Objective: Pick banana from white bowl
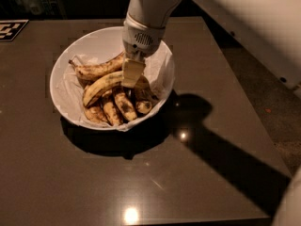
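Observation:
The banana (101,86), long, curved and the yellowest, lies across the middle of the white bowl (89,37), which has a crinkled white lining. My gripper (133,74) reaches down from the white arm into the bowl. It sits right at the banana's right end and hides that end. A browner long banana (96,69) lies just behind it.
Several short, dark-blotched bananas (123,106) lie at the front of the bowl. The bowl stands on a dark glossy table (155,182). A black-and-white marker (10,29) is at the far left corner. The table's right edge (249,107) drops off to the floor.

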{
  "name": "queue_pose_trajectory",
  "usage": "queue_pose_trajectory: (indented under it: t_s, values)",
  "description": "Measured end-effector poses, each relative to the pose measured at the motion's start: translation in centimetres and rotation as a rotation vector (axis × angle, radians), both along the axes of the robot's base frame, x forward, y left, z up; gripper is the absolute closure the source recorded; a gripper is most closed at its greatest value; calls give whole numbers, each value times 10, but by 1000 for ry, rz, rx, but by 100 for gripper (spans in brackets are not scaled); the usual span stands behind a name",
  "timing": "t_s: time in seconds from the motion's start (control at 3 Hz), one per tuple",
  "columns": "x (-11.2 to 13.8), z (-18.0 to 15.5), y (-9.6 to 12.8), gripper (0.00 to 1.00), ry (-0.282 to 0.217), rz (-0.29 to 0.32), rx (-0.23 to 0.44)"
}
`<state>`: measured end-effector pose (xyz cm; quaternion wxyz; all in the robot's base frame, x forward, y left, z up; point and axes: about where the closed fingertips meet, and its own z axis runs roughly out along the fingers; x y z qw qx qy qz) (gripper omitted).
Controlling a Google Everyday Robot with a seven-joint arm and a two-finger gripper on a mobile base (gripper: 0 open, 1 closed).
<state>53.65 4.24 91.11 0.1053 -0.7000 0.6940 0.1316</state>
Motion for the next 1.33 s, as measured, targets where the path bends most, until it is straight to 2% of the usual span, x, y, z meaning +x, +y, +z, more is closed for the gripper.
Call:
queue_pose_trajectory:
  t_s: [0.33, 0.67, 1.33]
  values:
    - [-13, 23, -12, 100, -53, 4, 32]
    - [-22, 36, -14, 100, -65, 34, 55]
    - [-74, 70, -17, 100, -111, 223, 150]
